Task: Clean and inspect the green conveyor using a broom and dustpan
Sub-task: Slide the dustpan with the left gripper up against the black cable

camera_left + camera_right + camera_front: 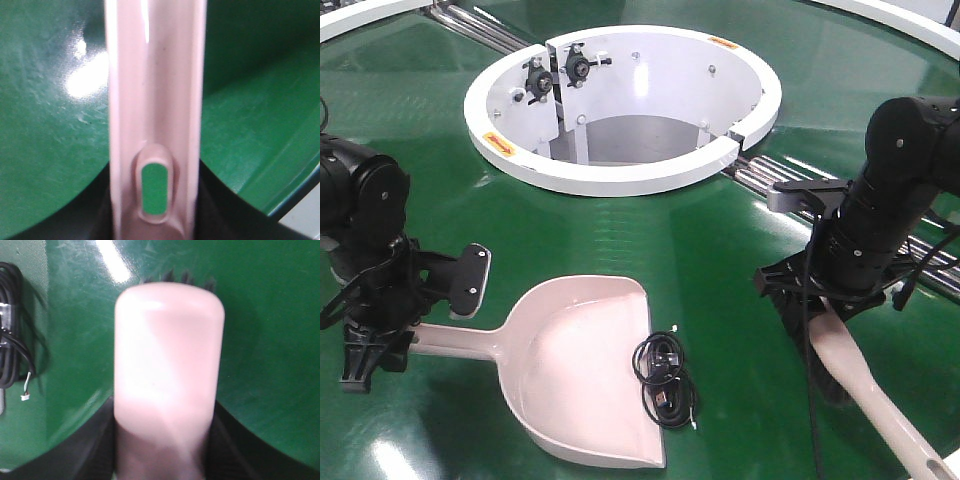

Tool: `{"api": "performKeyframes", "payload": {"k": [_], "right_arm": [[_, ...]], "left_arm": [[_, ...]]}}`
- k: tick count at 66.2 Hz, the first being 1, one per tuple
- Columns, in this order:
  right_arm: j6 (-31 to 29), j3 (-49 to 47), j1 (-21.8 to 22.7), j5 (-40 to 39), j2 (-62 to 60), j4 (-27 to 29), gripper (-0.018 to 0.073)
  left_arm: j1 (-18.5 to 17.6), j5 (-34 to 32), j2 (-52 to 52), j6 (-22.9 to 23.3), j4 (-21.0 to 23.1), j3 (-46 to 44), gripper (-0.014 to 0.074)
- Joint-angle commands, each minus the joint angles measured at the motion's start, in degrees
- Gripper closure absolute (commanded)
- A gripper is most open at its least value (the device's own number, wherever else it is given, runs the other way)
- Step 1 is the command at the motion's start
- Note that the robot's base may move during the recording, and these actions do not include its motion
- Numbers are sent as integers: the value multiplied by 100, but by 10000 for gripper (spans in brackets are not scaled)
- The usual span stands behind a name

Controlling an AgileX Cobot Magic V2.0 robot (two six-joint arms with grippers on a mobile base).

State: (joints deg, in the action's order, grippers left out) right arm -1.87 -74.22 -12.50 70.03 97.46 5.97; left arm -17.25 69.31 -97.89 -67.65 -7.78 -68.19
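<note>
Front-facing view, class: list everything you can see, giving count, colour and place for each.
glossy dark-green conveyor belt: one, green, fills the scene
white ring-shaped hub: one, white, upper middle
chrome roller strips: two runs, silver, upper left and right of hub
pale pink plastic dustpan: one, pink, lower middle, on belt
coiled black cable: one, black, at dustpan's right edge
pale pink plastic broom: one, pink, lower right
left gripper: one, black, shut on dustpan handle
right gripper: one, black, shut on broom
</note>
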Motion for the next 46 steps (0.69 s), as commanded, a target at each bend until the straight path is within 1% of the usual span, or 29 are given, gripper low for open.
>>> {"api": "performKeyframes", "payload": {"k": [1,46], "right_arm": [[-7,-149,5,277,-286,7,569],[-12,-149,10,220,-286,-42,569]], "left_arm": [[-66,201,200,-126,190,-154,620],[-66,201,200,-126,190,-154,620]]}}
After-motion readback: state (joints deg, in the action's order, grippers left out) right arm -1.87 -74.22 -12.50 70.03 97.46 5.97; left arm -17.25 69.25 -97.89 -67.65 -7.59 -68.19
